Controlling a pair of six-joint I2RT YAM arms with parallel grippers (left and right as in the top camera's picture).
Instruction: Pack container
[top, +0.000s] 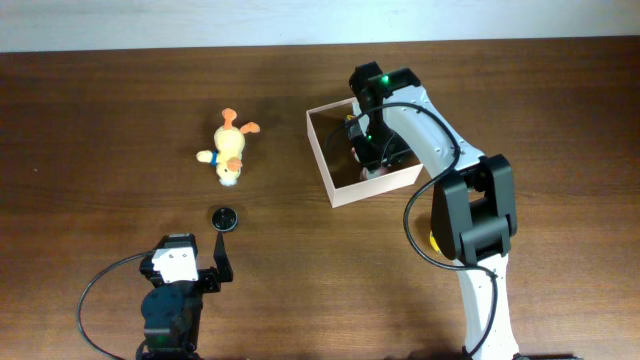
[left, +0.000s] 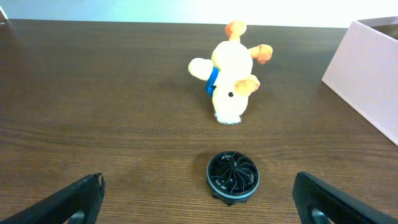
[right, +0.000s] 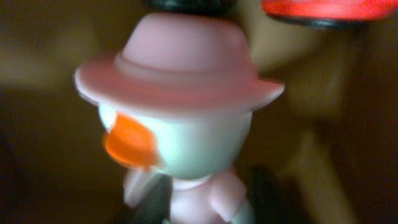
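Note:
The container (top: 322, 160), a white-walled box with a brown inside, stands right of centre; its wall (left: 367, 74) also shows in the left wrist view. My right gripper (top: 368, 152) reaches down into it. In the right wrist view a duck figure (right: 186, 124) with a pink hat and orange beak fills the frame. Its pink body sits between the dark fingers of the right gripper (right: 211, 199), which look closed on it. My left gripper (left: 199, 199) stands wide open near the front edge, holding nothing. A yellow plush duck (top: 231, 150) lies on the table left of the container.
A small black round toy (left: 231, 175) lies on the table just ahead of the left gripper, with the plush duck (left: 230, 78) beyond it. A red and black object (right: 323, 9) shows blurred behind the figure. Something yellow (top: 435, 240) peeks out under the right arm.

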